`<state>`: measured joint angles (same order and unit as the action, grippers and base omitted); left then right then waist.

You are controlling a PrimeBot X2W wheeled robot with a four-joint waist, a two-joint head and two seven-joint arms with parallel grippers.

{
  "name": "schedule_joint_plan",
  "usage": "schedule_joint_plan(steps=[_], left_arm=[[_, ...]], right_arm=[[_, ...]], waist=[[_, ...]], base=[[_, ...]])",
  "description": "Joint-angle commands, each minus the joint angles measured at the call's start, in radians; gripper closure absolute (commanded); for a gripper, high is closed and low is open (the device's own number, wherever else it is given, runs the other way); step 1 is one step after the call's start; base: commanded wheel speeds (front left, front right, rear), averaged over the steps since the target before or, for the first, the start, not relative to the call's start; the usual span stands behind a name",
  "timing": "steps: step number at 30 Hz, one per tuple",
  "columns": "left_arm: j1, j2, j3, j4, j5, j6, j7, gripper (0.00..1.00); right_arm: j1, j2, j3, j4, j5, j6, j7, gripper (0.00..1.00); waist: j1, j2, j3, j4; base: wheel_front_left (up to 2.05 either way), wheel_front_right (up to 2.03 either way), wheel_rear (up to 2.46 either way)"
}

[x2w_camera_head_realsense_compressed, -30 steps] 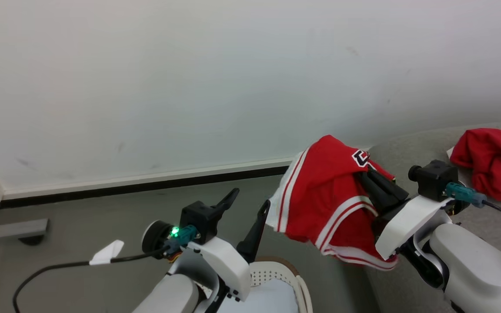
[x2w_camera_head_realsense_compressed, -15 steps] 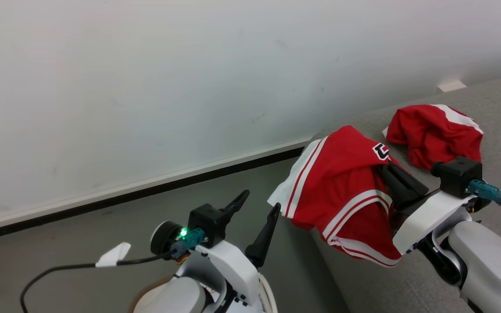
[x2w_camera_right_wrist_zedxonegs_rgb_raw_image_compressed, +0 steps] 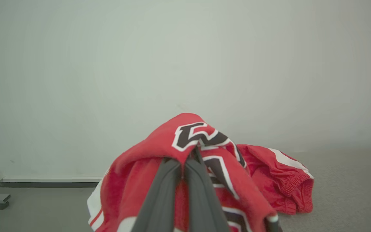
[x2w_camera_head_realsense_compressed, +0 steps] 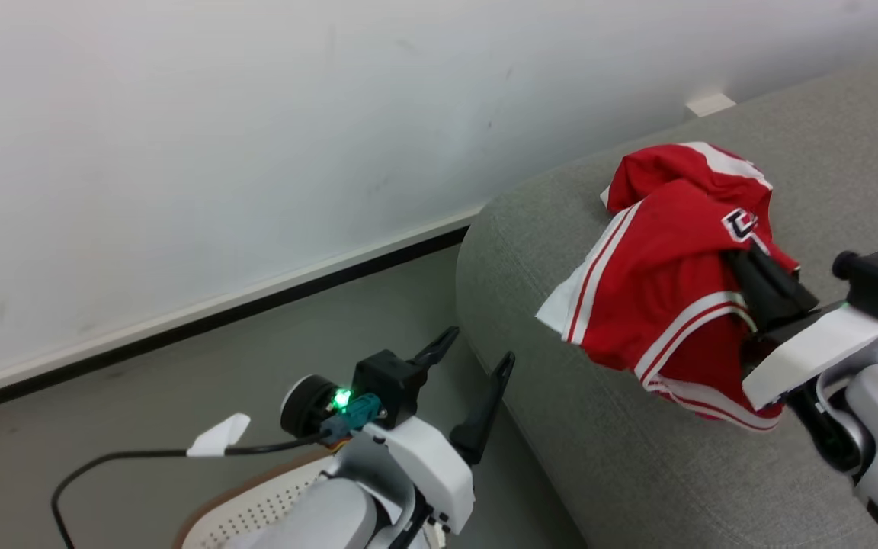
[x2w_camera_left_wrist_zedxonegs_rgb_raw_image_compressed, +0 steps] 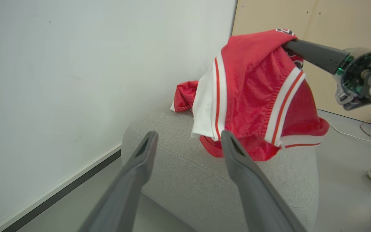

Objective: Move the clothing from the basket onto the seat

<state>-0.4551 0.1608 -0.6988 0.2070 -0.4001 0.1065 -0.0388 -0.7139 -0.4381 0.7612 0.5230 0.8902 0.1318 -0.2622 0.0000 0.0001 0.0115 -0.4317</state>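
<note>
Swung across since a second ago, bringing the garment (x2w_camera_head_realsense_compressed: 652, 305) from beyond the end of the seat (x2w_camera_head_realsense_compressed: 637, 473) to above its cushion. Clamped tight on it with the right gripper (x2w_camera_head_realsense_compressed: 740, 259), cloth draped over both fingers, hem hanging low; touching the cushion or not, cannot tell. Hangs just in front of the other garment (x2w_camera_head_realsense_compressed: 668, 164), already lying on the seat near the wall. Holds the left gripper (x2w_camera_head_realsense_compressed: 480, 345) spread wide and empty near the basket (x2w_camera_head_realsense_compressed: 256, 507). Best now: lower until the cloth rests well in from the rounded edge, then open fully and pull back along the fingers to avoid dragging a fold off.
</note>
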Motion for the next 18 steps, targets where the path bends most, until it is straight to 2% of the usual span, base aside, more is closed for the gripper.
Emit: schedule_joint_plan(steps=[1, 7, 11, 15, 18], left_arm=[[-0.026, 0.004, -0.005, -0.013, 0.009, -0.001, 0.011, 0.0], [-0.142, 0.005, -0.036, -0.047, 0.06, -0.029, 0.065, 0.0], [-0.232, 0.0, -0.043, -0.069, 0.089, -0.043, 0.091, 0.0], [-0.308, -0.004, -0.053, -0.091, 0.119, -0.052, 0.107, 0.0], [-0.337, -0.003, -0.05, -0.104, 0.126, -0.048, 0.104, 0.0]], right_arm=[[-0.001, -0.008, -0.04, 0.003, -0.012, -0.002, -0.004, 1.0], [-0.08, -0.009, -0.271, 0.001, -0.092, -0.002, -0.004, 1.0], [-0.177, -0.014, -0.468, -0.006, -0.168, -0.002, -0.003, 1.0], [-0.293, -0.047, -0.661, 0.019, -0.22, -0.002, -0.003, 1.0], [-0.374, -0.082, -0.775, 0.088, -0.253, -0.002, -0.003, 1.0]], waist=[[0.0, -0.0001, 0.046, 0.003], [0.0, -0.0001, 0.237, 0.067], [0.0, -0.0001, 0.38, 0.113], [0.0, -0.0001, 0.501, 0.157], [0.0, -0.0001, 0.563, 0.184]], base=[[0.0, 0.0, 0.0], [0.0, 0.0, 0.0], [0.0, 0.0, 0.0], [0.0, 0.0, 0.0], [0.0, 0.0, 0.0]])
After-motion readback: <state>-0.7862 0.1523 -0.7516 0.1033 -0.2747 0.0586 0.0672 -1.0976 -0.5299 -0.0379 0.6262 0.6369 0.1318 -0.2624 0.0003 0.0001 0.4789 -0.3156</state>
